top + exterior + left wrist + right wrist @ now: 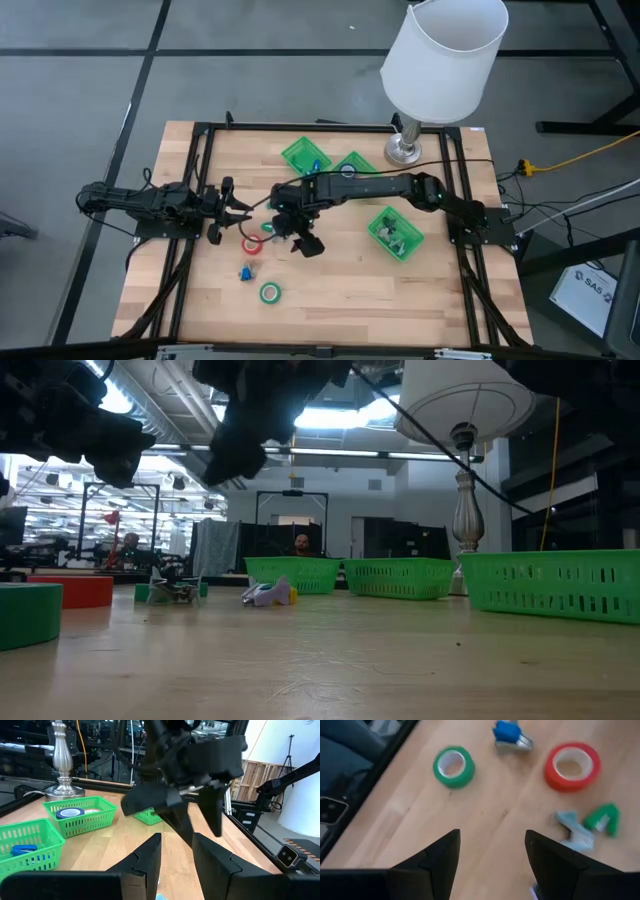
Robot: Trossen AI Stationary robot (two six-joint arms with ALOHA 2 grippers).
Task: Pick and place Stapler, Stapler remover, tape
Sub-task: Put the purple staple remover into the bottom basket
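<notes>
- Below me lies a light wooden butcher-block table (pixel 330 290) framed by black rails, on a grey floor crossed by dark lines.
- At the far edge stands a silver-based lamp with a white drum shade (pixel 445 55).
- Three green plastic mesh baskets sit on the far half: one (pixel 305 155) and a second (pixel 352 165) near the lamp, a third (pixel 396 233) toward my right arm's base. In my left wrist view one basket holds a blue tape roll (pixel 69 813).
- My right gripper (pixel 492 855) hangs above the loose items mid-table, fingers spread wide, holding nothing.
- Under it lie a green tape roll (pixel 453 766), a red tape roll (pixel 571 765), a small blue-handled metal-jawed staple remover (pixel 511 735), and a green one (pixel 604 818) just beside a pale grey piece I cannot identify.
- My left gripper (pixel 176 852) waits on the table's left side, fingers parted, empty.
- Beyond the table, the low view shows a workshop with ceiling lights, screens and seated people.
- Beside the table sits a white box (pixel 590 290) with lettering too small to read.
</notes>
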